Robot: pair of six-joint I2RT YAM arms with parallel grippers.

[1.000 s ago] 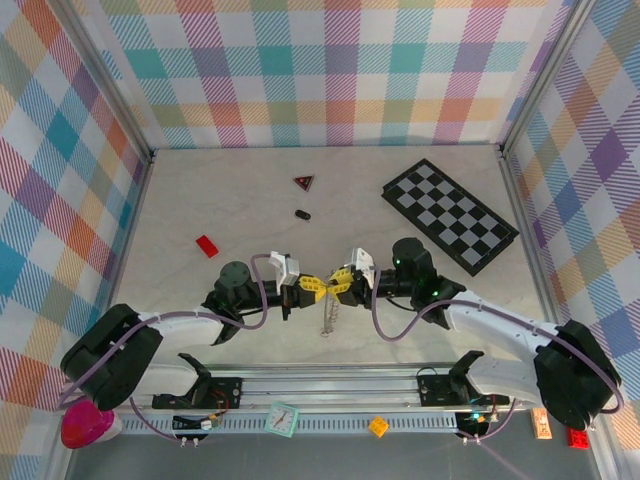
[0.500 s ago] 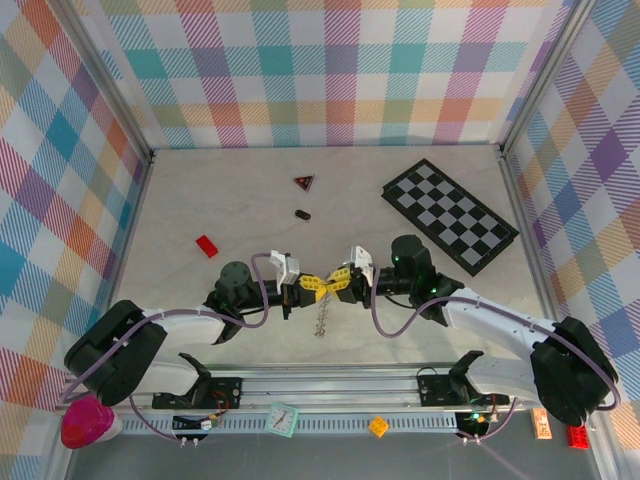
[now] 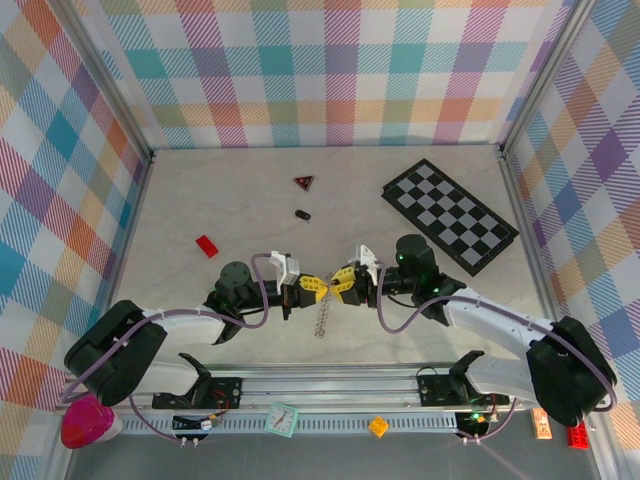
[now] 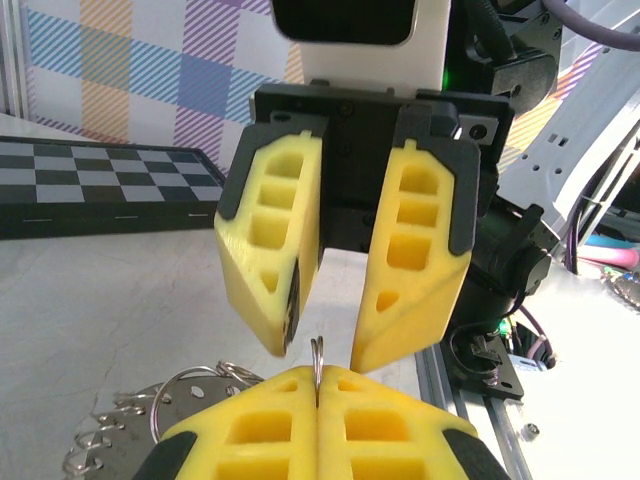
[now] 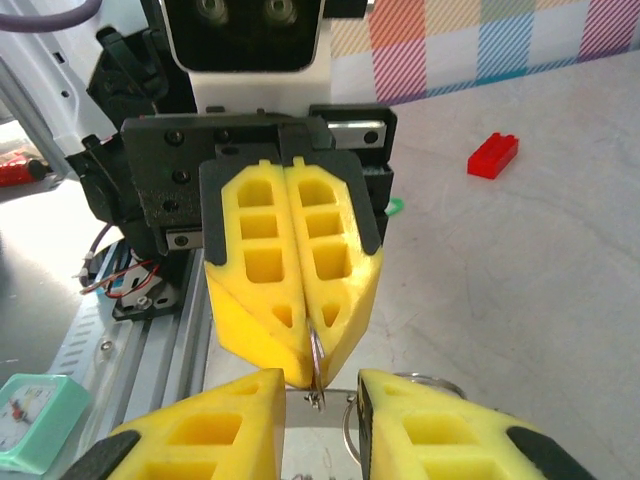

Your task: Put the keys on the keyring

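Note:
My left gripper [image 4: 318, 376] is shut on the edge of the thin silver keyring [image 4: 317, 352], which stands upright out of its yellow tips. The keys [image 4: 105, 446] hang below it in a loose bunch with more rings and a flat metal tag. In the top view the keys [image 3: 322, 318] dangle under the two grippers, which meet tip to tip. My right gripper [image 5: 318, 386] is open, one finger on each side of the keyring [image 5: 316, 352], not clamping it. In the right wrist view the left gripper [image 5: 317, 372] faces me, pinching the ring.
A chequered board [image 3: 450, 215] lies at the back right. A dark red triangle [image 3: 304, 182], a small black piece [image 3: 302, 214] and a red brick [image 3: 207, 246] lie beyond the grippers. The rail [image 3: 330, 385] and a teal clock [image 5: 38, 420] run along the near edge.
The grippers stay tip to tip. The hanging keys have swung slightly to the left, and the right gripper has shifted a little.

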